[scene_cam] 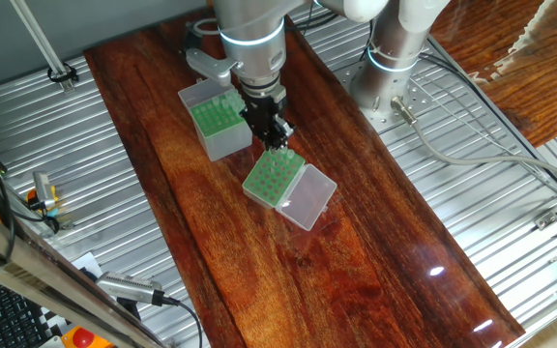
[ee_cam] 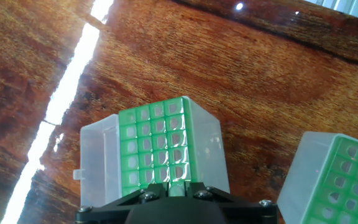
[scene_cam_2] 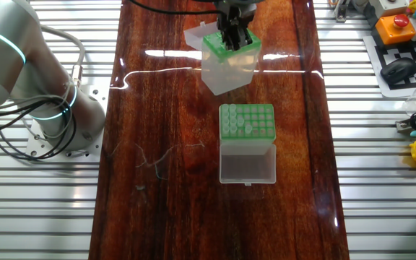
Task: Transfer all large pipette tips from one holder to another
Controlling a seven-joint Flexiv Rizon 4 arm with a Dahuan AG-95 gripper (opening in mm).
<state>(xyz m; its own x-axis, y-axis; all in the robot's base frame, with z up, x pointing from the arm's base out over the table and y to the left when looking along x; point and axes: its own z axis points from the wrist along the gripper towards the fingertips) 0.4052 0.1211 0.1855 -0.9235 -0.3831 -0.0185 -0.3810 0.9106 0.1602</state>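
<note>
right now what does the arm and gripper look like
The arm is glossy white-grey with rounded segments and a glowing teal ring at the wrist. Its gripper is small, black and angular, with two fingers. Grey cables trail from the round metal base.

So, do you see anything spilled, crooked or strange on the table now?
Nothing is spilled or damaged. Both boxes stand upright with lids open. One small thing: the whitish box sits turned at an angle to the grey box and the wooden board's edges. The gripper is above the whitish box's rack.
</note>
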